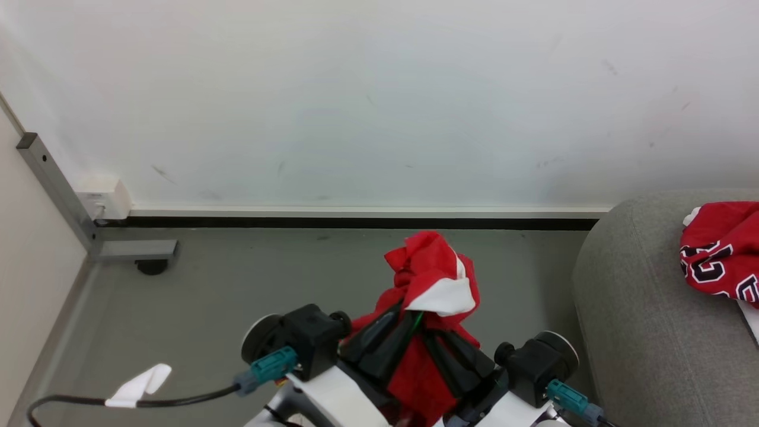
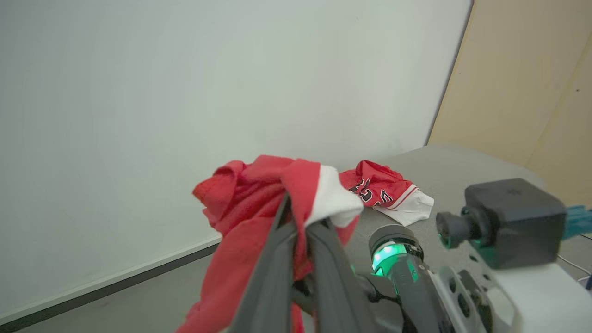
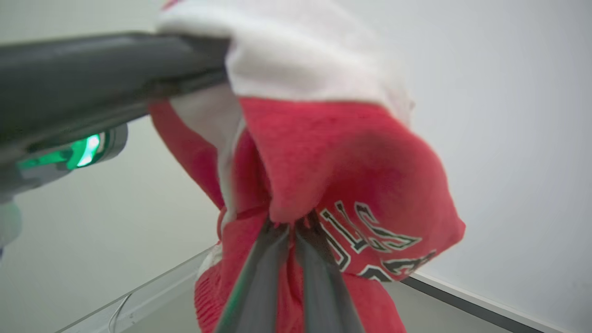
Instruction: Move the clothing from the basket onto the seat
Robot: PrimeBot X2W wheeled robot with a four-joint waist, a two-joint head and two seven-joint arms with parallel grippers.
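Red-and-white garment (image 1: 433, 273) lower centre, clamped by left gripper (image 1: 398, 311) and right gripper (image 1: 428, 343), red lettered jersey (image 1: 720, 255) on grey fabric sofa (image 1: 640, 308) at right.

You are looking at a white wall (image 1: 379, 101) that is meeting a grey floor (image 1: 237, 290) along a pale baseboard (image 1: 367, 212). At the left, a grey metal post (image 1: 59, 193) is standing. A black cable (image 1: 190, 396) carrying a white tag (image 1: 139, 385) is hanging above the floor.
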